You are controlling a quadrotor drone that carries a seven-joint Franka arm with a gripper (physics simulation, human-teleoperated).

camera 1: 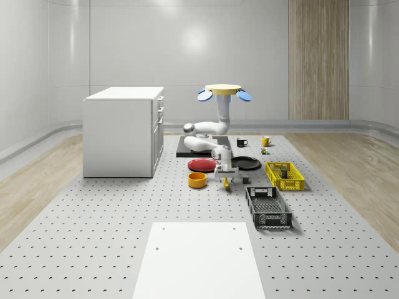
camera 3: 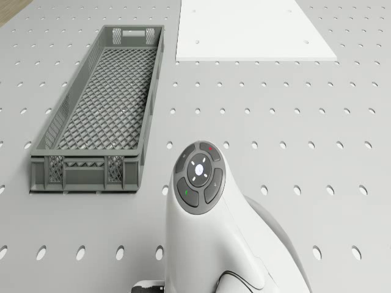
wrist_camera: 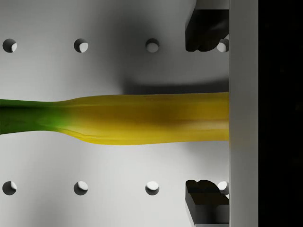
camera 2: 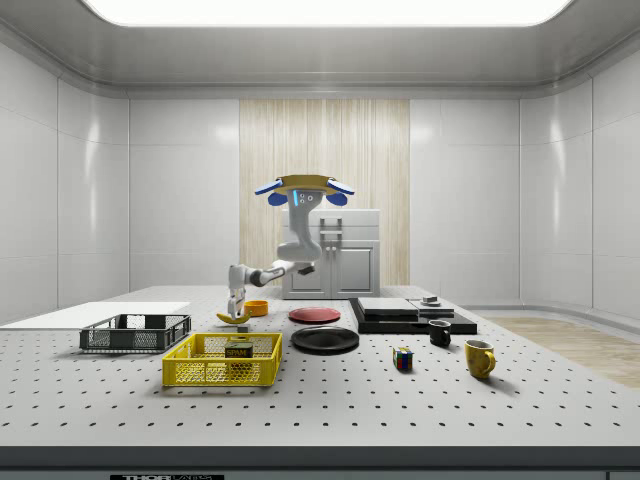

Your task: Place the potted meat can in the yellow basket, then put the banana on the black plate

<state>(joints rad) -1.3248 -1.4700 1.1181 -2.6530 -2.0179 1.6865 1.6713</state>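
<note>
The potted meat can (camera 2: 239, 349) is already sitting inside the yellow basket (camera 2: 222, 362), so the banana step is now in hand. The drone (camera 1: 225, 92) is hovering above the table (camera 1: 112, 212) near the plates, reaching its arm down. The gripper (camera 1: 227, 177) is straddling the banana (wrist_camera: 142, 118) with released fingers (wrist_camera: 203, 30), apparently just above it, positioned for a crosswise grasp. The black plate (camera 1: 246, 163) is lying near. The orange bowl (camera 1: 197, 180), red plate (camera 1: 202, 164) and grey crate (camera 1: 268, 207) are flanking the route, though none is blocking it.
</note>
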